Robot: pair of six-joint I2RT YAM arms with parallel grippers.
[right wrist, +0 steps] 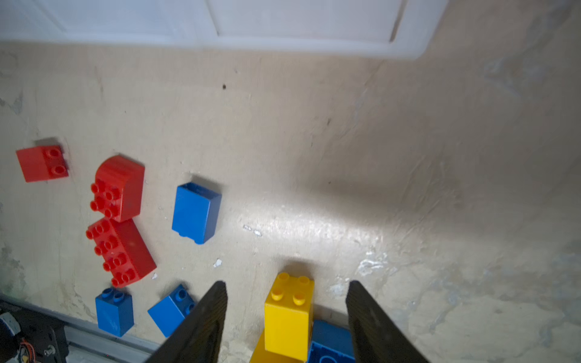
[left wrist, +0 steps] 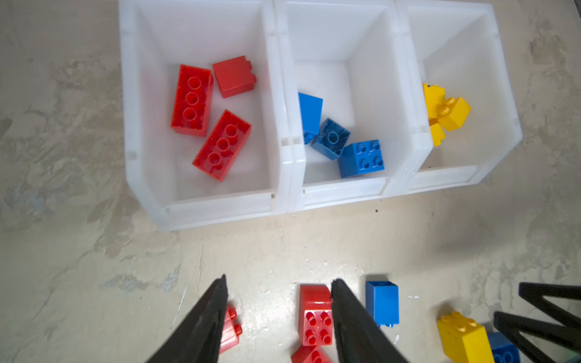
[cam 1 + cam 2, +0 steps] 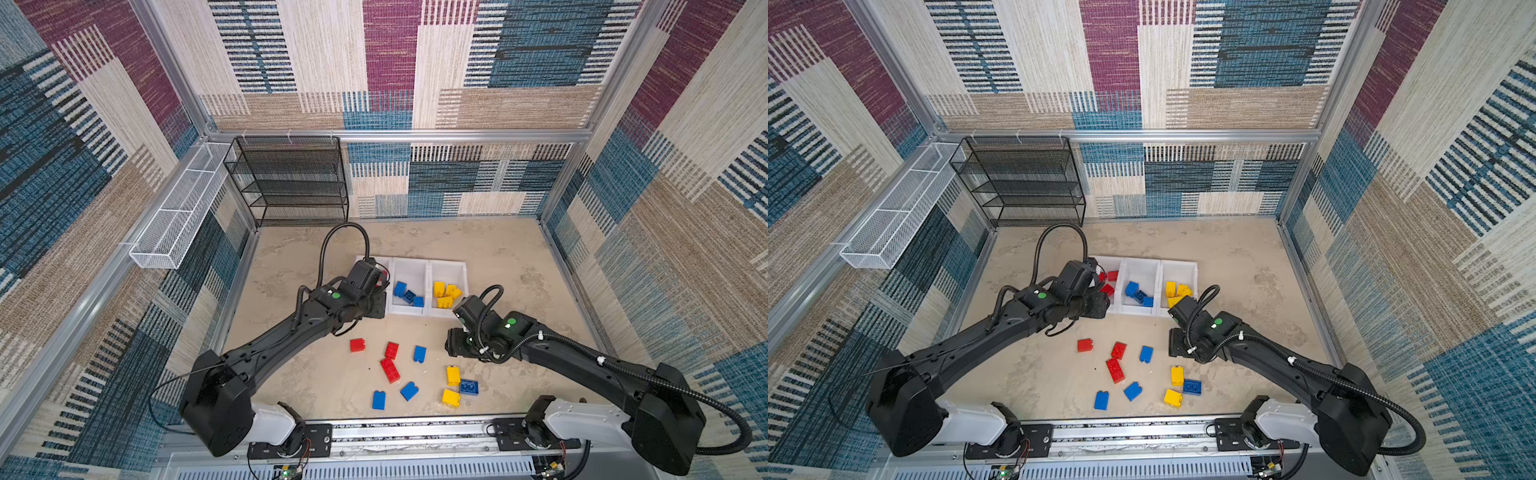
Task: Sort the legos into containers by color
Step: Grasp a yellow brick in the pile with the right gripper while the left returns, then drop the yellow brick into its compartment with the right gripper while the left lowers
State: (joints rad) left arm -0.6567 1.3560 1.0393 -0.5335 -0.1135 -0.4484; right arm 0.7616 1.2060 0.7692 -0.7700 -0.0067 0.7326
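Observation:
Three joined white containers [image 2: 201,207] hold sorted legos: red ones [image 2: 191,100] in one, blue ones [image 2: 361,158] in the middle, yellow ones [image 2: 452,113] in the last. My left gripper [image 2: 279,279] hangs open and empty just in front of the red bin, above a loose red brick [image 2: 314,314] on the floor. My right gripper [image 1: 287,283] is open over a standing yellow brick [image 1: 287,320], its fingers clear of it on both sides. More loose legos lie on the floor in both top views: red [image 3: 390,370], blue [image 3: 409,390], yellow [image 3: 451,397].
A black mesh shelf rack [image 3: 291,183] stands at the back left and a white wire basket [image 3: 183,208] hangs on the left wall. A blue brick [image 1: 330,342] lies right against the yellow one. The arms' base rail [image 3: 415,432] runs along the front edge.

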